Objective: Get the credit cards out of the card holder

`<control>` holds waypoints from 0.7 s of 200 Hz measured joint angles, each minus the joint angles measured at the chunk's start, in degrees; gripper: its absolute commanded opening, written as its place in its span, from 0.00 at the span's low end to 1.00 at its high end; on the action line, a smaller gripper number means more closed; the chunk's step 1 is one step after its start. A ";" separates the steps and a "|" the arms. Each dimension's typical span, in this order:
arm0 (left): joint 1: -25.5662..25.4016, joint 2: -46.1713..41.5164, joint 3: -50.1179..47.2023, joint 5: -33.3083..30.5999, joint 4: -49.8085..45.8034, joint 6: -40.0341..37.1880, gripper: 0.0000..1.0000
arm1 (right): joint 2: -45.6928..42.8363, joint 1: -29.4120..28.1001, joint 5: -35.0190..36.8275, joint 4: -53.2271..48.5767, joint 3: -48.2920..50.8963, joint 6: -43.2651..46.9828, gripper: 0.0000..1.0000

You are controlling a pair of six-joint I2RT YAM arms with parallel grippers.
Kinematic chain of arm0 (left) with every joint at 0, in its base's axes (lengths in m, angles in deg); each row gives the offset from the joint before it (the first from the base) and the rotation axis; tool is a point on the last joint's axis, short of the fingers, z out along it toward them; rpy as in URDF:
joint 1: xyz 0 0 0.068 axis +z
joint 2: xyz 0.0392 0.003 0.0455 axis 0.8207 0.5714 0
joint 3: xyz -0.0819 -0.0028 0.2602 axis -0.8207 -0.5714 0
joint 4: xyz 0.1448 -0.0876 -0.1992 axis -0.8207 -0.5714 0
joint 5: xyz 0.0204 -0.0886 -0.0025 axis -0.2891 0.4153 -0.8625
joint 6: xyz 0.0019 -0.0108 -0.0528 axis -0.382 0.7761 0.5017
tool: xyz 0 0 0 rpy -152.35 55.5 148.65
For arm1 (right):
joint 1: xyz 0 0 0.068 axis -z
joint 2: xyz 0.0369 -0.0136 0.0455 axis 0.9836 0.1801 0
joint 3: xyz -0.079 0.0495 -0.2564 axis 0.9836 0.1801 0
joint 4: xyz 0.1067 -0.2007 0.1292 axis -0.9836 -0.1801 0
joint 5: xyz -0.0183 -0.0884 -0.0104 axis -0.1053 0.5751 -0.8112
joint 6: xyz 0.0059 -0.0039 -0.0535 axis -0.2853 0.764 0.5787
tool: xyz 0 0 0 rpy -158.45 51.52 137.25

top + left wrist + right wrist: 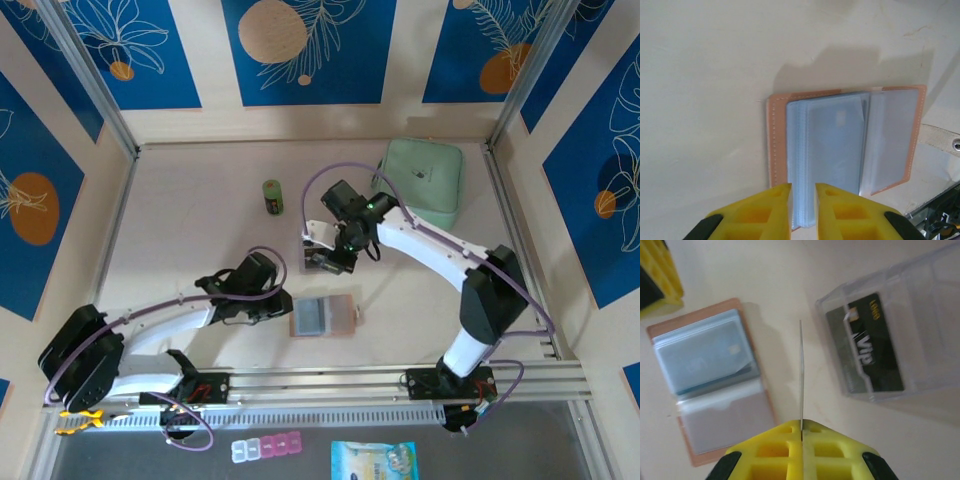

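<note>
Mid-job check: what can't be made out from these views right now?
Right wrist: the credit card in the right gripper is edge-on; face unreadable.
Left wrist: how many cards sit in the card holder; cloudy pockets overlap.

Bright, even light from overhead, soft grey shadow thrown beyond the card holder point(845, 145) on the pale table point(700, 75); close up it's hazy, mild glare on the clear box point(920, 315), credit card point(801, 370) edge crisp
</note>
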 measured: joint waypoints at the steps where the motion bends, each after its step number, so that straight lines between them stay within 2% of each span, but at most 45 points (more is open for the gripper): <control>1: 0.04 -0.02 -0.02 0.02 -0.04 0.00 0.19 | 0.15 0.07 -0.02 -0.07 -0.20 0.20 0.00; 35: 1.16 -1.97 -1.33 0.00 -0.61 0.00 0.19 | 7.74 2.27 -0.87 -4.20 -10.10 6.21 0.00; 84: 2.89 -3.67 -2.91 0.02 -1.01 0.00 0.19 | 16.90 3.87 -2.10 -10.49 -21.79 10.21 0.00; 140: 5.03 -3.98 -3.43 0.11 -1.90 -1.31 0.20 | 21.84 4.61 -2.16 -14.16 -25.31 13.09 0.00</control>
